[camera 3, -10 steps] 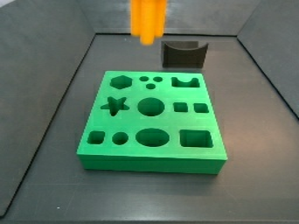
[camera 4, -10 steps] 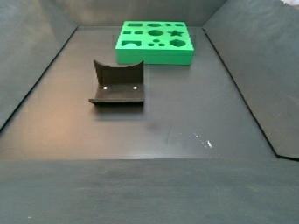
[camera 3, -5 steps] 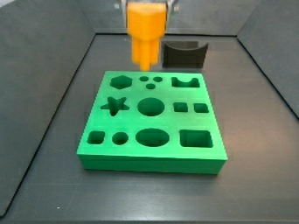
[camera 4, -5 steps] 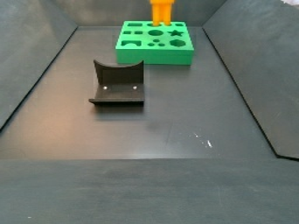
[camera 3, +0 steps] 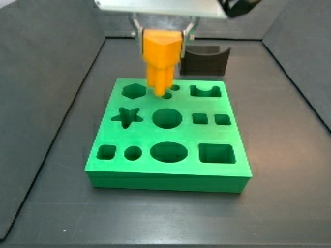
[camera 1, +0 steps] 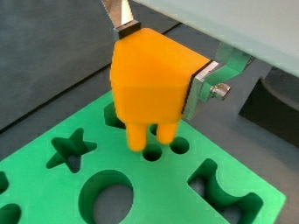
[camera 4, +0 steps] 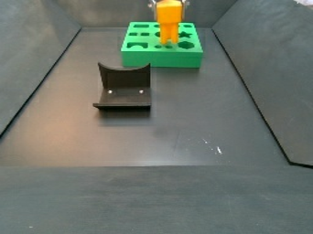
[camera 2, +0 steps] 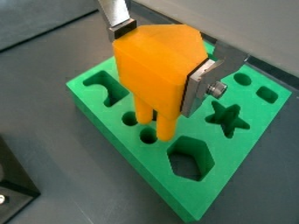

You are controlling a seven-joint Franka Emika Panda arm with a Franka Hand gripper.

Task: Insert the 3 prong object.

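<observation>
My gripper (camera 1: 163, 54) is shut on the 3 prong object (camera 1: 155, 81), a bright orange block with prongs pointing down. It also shows in the wrist view (camera 2: 158, 74) and in both side views (camera 3: 161, 56) (camera 4: 169, 16). The silver fingers (camera 2: 201, 80) clamp its two sides. The prong tips hang just at the small round holes (camera 1: 153, 154) of the green board (camera 3: 168, 136), near its far edge. The board also shows in a side view (camera 4: 163, 47). Whether the prongs have entered the holes I cannot tell.
The dark grey block with a curved notch (camera 3: 204, 60) stands just behind the board. The same block (camera 4: 123, 88) lies mid-floor in a side view. The board has star, hexagon, round and square cut-outs. Dark walls (camera 3: 65, 97) slope up around the floor.
The gripper has come down with the orange object from well above the board's far edge to just over the small round holes.
</observation>
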